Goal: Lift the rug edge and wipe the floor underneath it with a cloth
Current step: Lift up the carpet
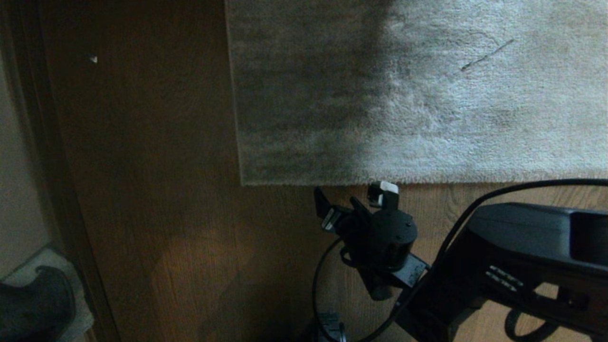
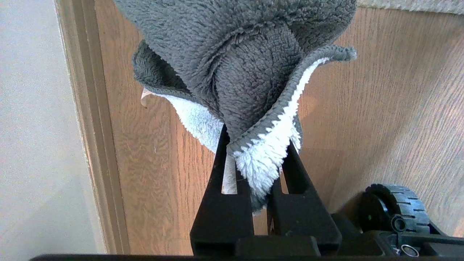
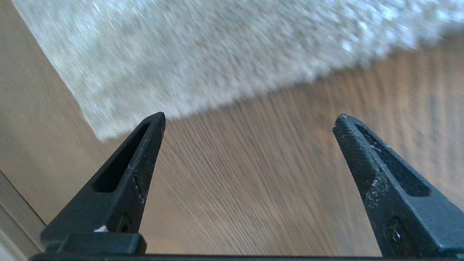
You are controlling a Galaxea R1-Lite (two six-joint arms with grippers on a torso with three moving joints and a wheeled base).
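The grey-beige rug [image 1: 403,95] lies flat on the brown wood-grain floor [image 1: 156,190], with its square corner near the middle of the head view. My right gripper [image 1: 354,197] hovers just in front of the rug's near edge, a little right of that corner. It is open, and only floor [image 3: 253,181] and the rug's edge [image 3: 199,54] show between its fingers. My left gripper [image 2: 257,145] is out of the head view. It is shut on a fluffy grey and white cloth [image 2: 235,54] that hangs over bare floor [image 2: 380,108].
A dark baseboard strip [image 1: 52,166] and a pale wall run along the left. A dark object [image 1: 33,304] sits at the lower left corner. A black cable [image 1: 498,190] arcs over my right arm [image 1: 522,261]. A base wheel [image 2: 395,206] stands beside the left gripper.
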